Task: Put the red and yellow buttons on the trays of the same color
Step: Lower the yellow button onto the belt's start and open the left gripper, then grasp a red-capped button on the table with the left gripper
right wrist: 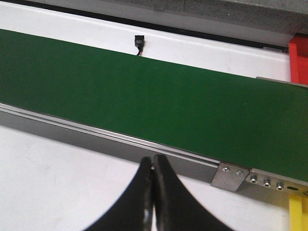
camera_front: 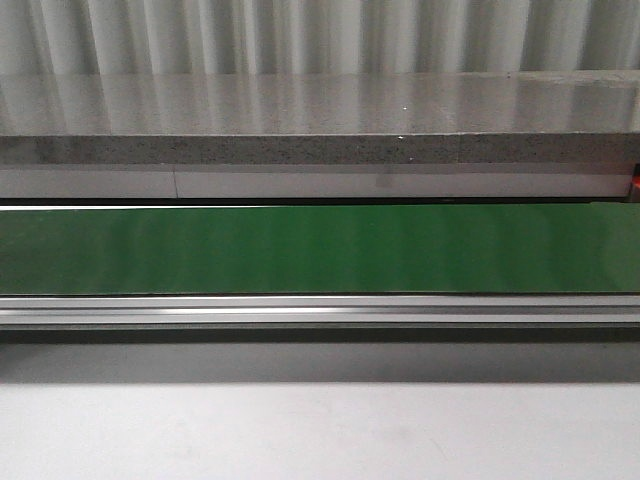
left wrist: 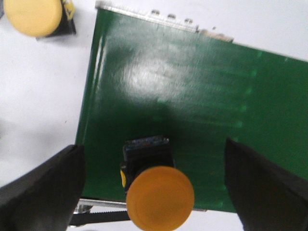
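Front view: only the green conveyor belt point(camera_front: 320, 248), its aluminium rail point(camera_front: 320, 310), a speckled grey stone ledge point(camera_front: 300, 150) behind, and pale table point(camera_front: 320, 430) in front. No arm or button visible there.

Left wrist view: an orange-yellow button point(left wrist: 160, 196), round smooth cap on a black square base, standing on the glossy belt point(left wrist: 192, 96) right by its near edge. Left gripper point(left wrist: 156, 190) spread wide, dark fingers point(left wrist: 43, 187) either side of the button, apart from it, nothing grasped. A second yellow button point(left wrist: 33, 17) off the belt's end, on the white table point(left wrist: 38, 96), well apart from the first.

Right wrist view: right gripper point(right wrist: 153, 202) clenched, black fingertips pressed together, empty, above white table point(right wrist: 57, 183) just beside the rail point(right wrist: 110, 139). Bare belt point(right wrist: 159, 101) stretching across, green. Bolted metal bracket point(right wrist: 236, 175) at the rail. Red tray edge point(right wrist: 299, 57) beyond the belt's far side; a yellow edge point(right wrist: 298, 211) on the near side, too cropped to tell what. Small black connector point(right wrist: 139, 43) on the white strip behind.
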